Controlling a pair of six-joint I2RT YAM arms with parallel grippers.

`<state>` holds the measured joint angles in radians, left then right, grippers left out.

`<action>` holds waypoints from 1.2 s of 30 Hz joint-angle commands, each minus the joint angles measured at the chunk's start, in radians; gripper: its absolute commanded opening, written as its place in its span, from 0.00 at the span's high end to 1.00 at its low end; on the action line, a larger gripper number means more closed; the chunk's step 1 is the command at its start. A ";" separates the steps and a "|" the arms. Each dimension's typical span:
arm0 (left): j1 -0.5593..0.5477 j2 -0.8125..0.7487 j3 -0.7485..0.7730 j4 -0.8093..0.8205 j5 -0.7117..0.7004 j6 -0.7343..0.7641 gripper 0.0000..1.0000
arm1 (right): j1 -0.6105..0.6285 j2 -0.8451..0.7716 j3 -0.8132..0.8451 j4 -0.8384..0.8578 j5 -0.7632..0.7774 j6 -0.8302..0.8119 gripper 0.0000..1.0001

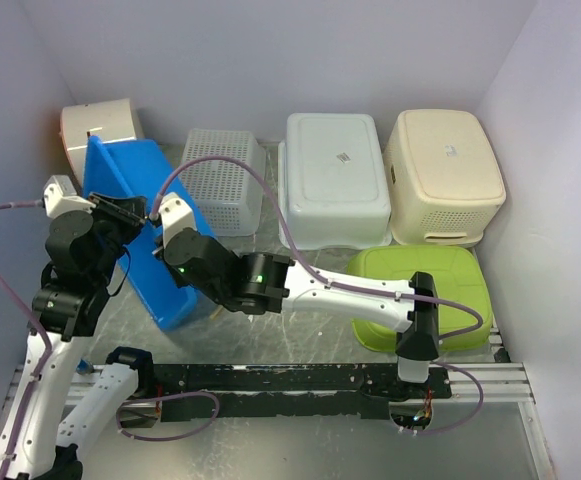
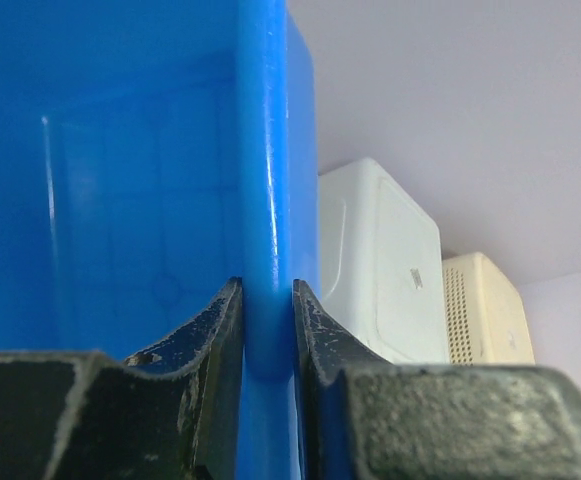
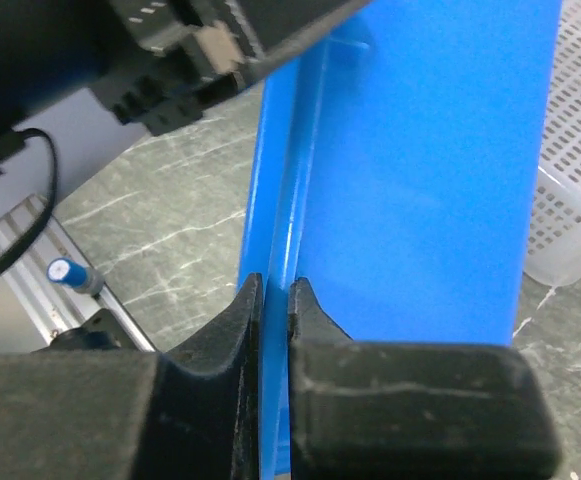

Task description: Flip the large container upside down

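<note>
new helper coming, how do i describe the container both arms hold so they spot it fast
On the left side of the table, left of the white mesh basket, a blue container stands tipped on edge. The left gripper and right gripper each pinch its rim; no other container is blue.

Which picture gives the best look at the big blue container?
The top external view: it shows most of the blue container, tipped up between both arms. The left wrist view shows its rim pinched in the left gripper and part of its inside; the right wrist view, an edge clamped in the right gripper.
</note>
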<state>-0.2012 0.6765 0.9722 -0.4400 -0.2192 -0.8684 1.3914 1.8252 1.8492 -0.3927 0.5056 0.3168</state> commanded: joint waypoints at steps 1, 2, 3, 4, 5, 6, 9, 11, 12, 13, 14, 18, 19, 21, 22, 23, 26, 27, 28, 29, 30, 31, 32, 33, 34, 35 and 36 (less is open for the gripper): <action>-0.004 -0.055 0.082 0.137 -0.013 -0.014 0.93 | 0.007 -0.047 -0.013 0.063 0.013 -0.118 1.00; -0.004 -0.060 0.085 0.134 -0.018 -0.015 0.93 | 0.010 -0.059 -0.025 0.082 0.017 -0.155 1.00; -0.004 -0.066 0.086 0.132 -0.024 -0.016 0.93 | 0.012 -0.072 -0.037 0.104 0.021 -0.199 1.00; -0.004 -0.074 0.084 0.134 -0.030 -0.019 0.93 | 0.015 -0.088 -0.053 0.133 0.032 -0.243 1.00; -0.004 -0.079 0.081 0.138 -0.035 -0.018 0.93 | 0.020 -0.107 -0.078 0.169 0.051 -0.294 1.00; -0.004 -0.085 0.079 0.142 -0.041 -0.017 0.93 | 0.024 -0.130 -0.110 0.217 0.069 -0.350 1.00; -0.004 -0.092 0.074 0.151 -0.043 -0.026 0.93 | 0.038 -0.210 -0.236 0.416 0.125 -0.598 1.00; -0.004 -0.092 0.061 0.159 -0.026 -0.032 0.93 | 0.040 -0.274 -0.360 0.557 0.120 -0.779 1.00; -0.004 -0.093 0.052 0.160 -0.015 -0.036 0.93 | 0.041 -0.303 -0.422 0.632 0.122 -0.870 1.00; -0.004 -0.094 0.043 0.159 -0.004 -0.044 0.93 | 0.041 -0.325 -0.485 0.700 0.139 -0.952 1.00; -0.004 -0.094 0.032 0.155 0.009 -0.055 0.93 | 0.040 -0.340 -0.532 0.754 0.150 -1.028 1.00; -0.004 -0.107 -0.022 0.142 0.069 -0.097 0.93 | 0.042 -0.376 -0.689 0.873 0.153 -1.256 1.00; -0.004 -0.115 -0.041 0.142 0.090 -0.106 0.93 | 0.044 -0.379 -0.717 0.885 0.153 -1.287 1.00; -0.004 -0.127 -0.072 0.127 0.126 -0.128 0.93 | 0.047 -0.392 -0.750 0.873 0.151 -1.302 1.00; -0.004 -0.135 -0.081 0.105 0.142 -0.137 0.93 | 0.049 -0.405 -0.761 0.854 0.143 -1.297 1.00; -0.004 -0.142 -0.091 0.096 0.162 -0.138 0.93 | 0.052 -0.421 -0.775 0.841 0.132 -1.288 1.00; -0.004 -0.183 -0.108 0.013 0.177 -0.148 0.93 | 0.069 -0.468 -0.801 0.782 0.095 -1.246 1.00; -0.004 -0.200 -0.108 -0.026 0.165 -0.149 0.93 | 0.078 -0.478 -0.803 0.752 0.089 -1.229 1.00; -0.004 -0.217 -0.112 -0.066 0.151 -0.154 0.91 | 0.088 -0.485 -0.804 0.727 0.084 -1.208 1.00; -0.004 -0.233 -0.114 -0.103 0.129 -0.160 0.88 | 0.097 -0.490 -0.808 0.703 0.082 -1.187 1.00; -0.004 -0.248 -0.117 -0.133 0.112 -0.169 0.84 | 0.108 -0.492 -0.816 0.682 0.081 -1.166 1.00; -0.004 -0.263 -0.121 -0.157 0.098 -0.177 0.79 | 0.118 -0.492 -0.825 0.663 0.080 -1.146 1.00; -0.004 -0.274 -0.123 -0.181 0.089 -0.188 0.72 | 0.126 -0.488 -0.832 0.649 0.079 -1.125 1.00; -0.004 -0.283 -0.126 -0.197 0.088 -0.195 0.67 | 0.132 -0.483 -0.838 0.638 0.078 -1.106 1.00; -0.004 -0.291 -0.128 -0.212 0.087 -0.200 0.62 | 0.139 -0.474 -0.842 0.622 0.080 -1.088 1.00; -0.004 -0.296 -0.131 -0.229 0.086 -0.208 0.58 | 0.145 -0.466 -0.843 0.614 0.081 -1.068 1.00; -0.004 -0.301 -0.132 -0.243 0.087 -0.210 0.54 | 0.151 -0.457 -0.870 0.610 0.082 -1.056 1.00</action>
<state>-0.2226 0.4015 0.8448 -0.6582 -0.0261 -1.1042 1.5257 1.3876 1.0256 0.2932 0.5442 -0.7715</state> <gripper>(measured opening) 0.403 0.049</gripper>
